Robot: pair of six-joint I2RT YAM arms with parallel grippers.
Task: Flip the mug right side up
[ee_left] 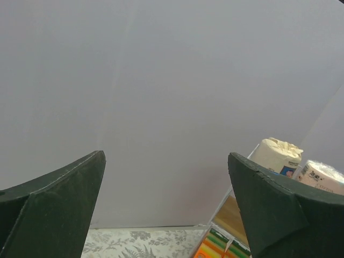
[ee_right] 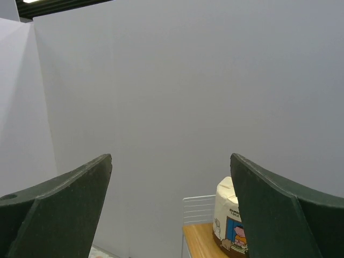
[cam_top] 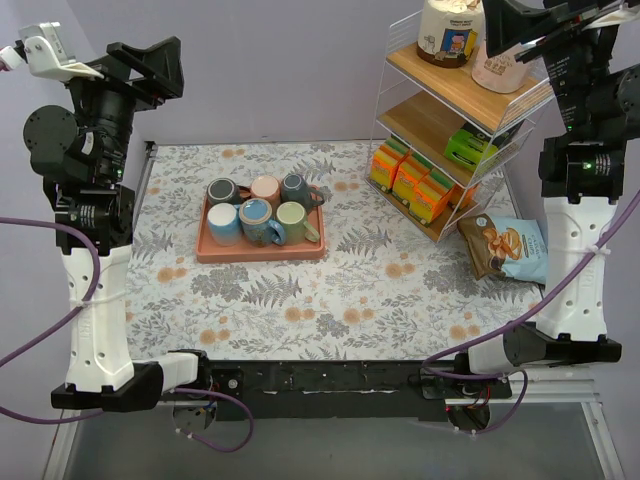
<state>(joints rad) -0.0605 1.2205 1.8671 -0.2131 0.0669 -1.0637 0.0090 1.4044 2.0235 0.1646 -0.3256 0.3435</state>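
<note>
Both arms are up high, fingers aimed at the back wall [ee_left: 161,80].
Left gripper [cam_top: 150,68]: jaws spread wide, nothing between them. Right gripper [cam_top: 510,28]: same, wide and holding nothing.

Labels:
- Tissue rolls [cam_top: 447,35] on the top shelf of the wire rack [cam_top: 395,60], just below the right gripper, carry print, but only the left one has a cartoon on blue. The text is too small to read.
- The right wrist view shows one roll [ee_right: 231,226] low and to the right between its fingers. The lettering over the cartoon isn't legible.
- Orange/yellow boxes [cam_top: 415,180] on the bottom shelf and a green box [cam_top: 468,145] on the middle shelf have unreadable print.
- Snack bag [cam_top: 505,248] lies on the table [cam_top: 400,290] below the right gripper. It has a blue and brown front and no readable brand.

Six mugs [cam_top: 258,208] sit in two rows of three on the salmon tray [cam_top: 205,250], well below the left gripper and off to its right. All stand with their long axis vertical. The handles on the two right-hand mugs point right. I can't tell from overhead which one is rim-down.
</note>
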